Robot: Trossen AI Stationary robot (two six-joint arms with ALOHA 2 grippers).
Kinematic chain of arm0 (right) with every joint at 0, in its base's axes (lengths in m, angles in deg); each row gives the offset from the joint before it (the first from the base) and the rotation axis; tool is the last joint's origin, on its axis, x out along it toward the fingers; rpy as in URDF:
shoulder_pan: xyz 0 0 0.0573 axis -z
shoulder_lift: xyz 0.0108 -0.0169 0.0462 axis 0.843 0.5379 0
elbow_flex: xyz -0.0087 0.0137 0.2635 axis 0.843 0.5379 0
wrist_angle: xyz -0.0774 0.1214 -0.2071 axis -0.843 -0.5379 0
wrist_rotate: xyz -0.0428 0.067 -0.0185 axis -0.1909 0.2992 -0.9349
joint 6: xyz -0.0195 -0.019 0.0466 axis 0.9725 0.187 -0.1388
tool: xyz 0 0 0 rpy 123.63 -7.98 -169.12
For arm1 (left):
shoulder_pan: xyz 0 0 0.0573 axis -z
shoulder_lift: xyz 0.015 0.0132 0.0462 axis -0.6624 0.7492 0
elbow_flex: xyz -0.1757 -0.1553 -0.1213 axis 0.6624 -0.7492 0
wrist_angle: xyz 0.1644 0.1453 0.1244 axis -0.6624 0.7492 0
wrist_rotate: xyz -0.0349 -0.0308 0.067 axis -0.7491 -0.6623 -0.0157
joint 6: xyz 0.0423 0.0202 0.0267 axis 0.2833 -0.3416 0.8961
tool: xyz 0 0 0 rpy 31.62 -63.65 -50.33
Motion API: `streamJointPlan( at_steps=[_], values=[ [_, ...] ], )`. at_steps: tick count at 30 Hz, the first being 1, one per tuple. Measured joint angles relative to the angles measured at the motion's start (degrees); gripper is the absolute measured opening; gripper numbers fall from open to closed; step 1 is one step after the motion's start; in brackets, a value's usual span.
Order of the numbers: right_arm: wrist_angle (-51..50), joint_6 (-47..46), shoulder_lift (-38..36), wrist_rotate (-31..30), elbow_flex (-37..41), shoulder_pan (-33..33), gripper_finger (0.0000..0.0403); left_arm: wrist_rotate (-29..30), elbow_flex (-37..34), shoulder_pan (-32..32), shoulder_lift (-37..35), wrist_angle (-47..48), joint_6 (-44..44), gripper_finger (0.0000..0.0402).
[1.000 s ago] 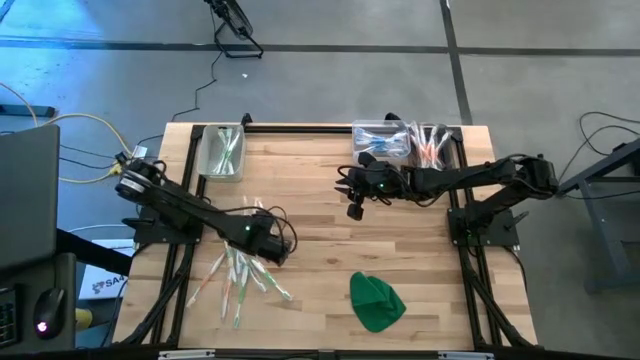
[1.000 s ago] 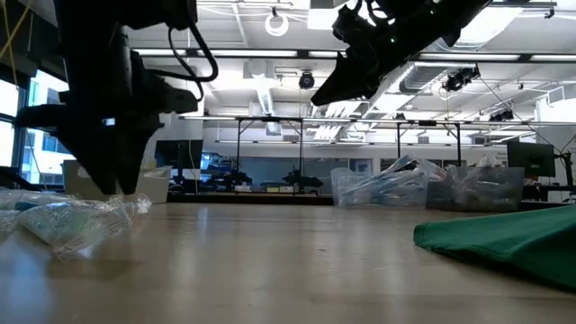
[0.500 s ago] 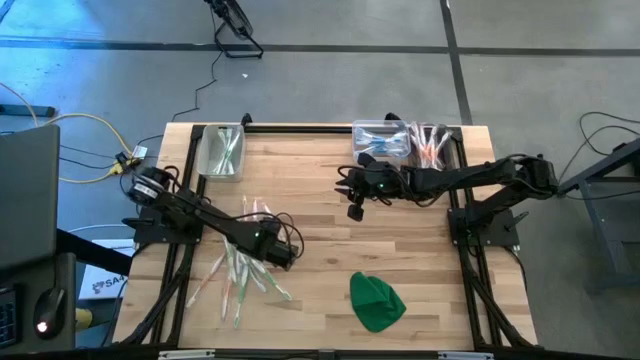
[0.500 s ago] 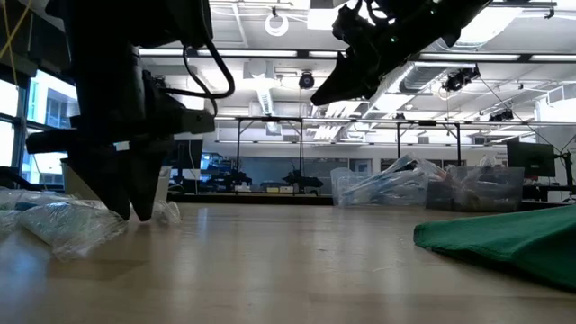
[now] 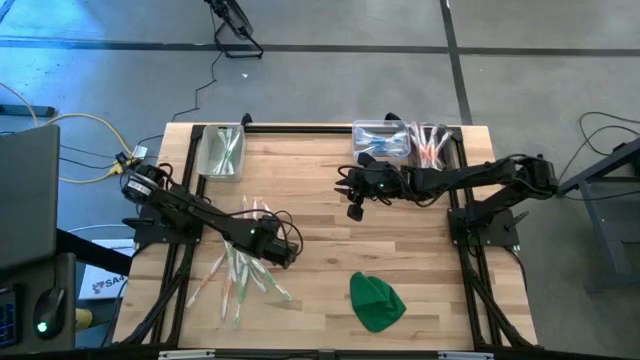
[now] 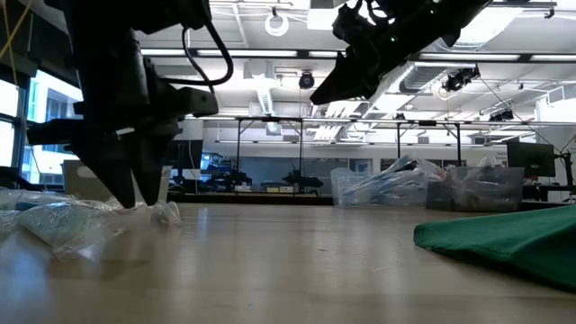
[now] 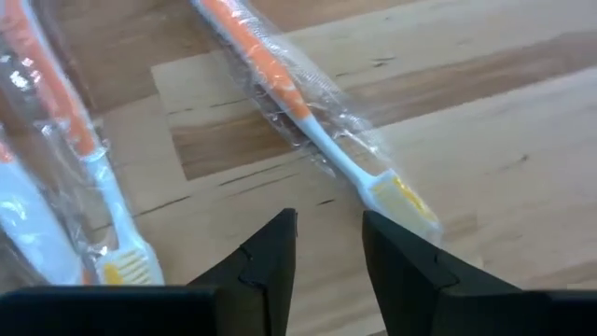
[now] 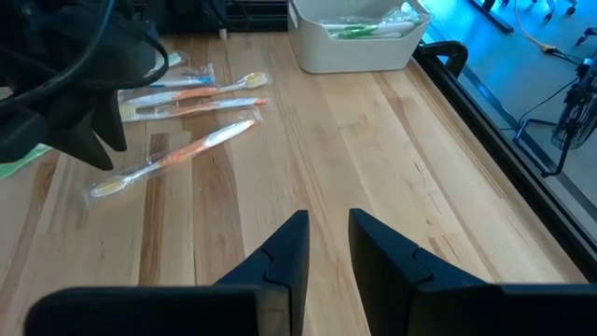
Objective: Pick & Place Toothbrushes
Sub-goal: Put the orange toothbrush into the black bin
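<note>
— Wooden table (image 5: 320, 210): where do the toothbrushes (image 5: 243, 272) lie?
— Scattered at its left front. The left gripper (image 7: 328, 245) hangs low, jaws narrowly apart and empty, an orange-handled toothbrush (image 7: 308, 121) just beyond its tips.
— And the right gripper (image 5: 354, 209)?
— Mid-table, raised, fingers slightly parted, empty.

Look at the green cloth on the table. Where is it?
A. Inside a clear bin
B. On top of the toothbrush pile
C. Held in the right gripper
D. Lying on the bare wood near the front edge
D: the green cloth lies alone on the wooden table, apart from the toothbrushes, the bins and both grippers.
</note>
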Motion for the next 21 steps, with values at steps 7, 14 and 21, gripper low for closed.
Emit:
streamJointPlan(
  at_steps=[7,14,21],
  values=[
    [0.0,0.0,0.0,0.0,0.0,0.0,0.0070,2.2,0.0,0.0,0.4,-3.3,-5.7,0.0122],
    [-0.3,0.2,0.0,0.0,0.0,0.0,0.0070,5.3,0.0,0.0,0.4,-6.9,-5.8,0.0122],
    [-0.4,0.2,0.0,0.0,0.0,0.0,0.0070,5.3,0.0,0.0,0.4,-6.6,-7.0,0.0122]
  ],
)
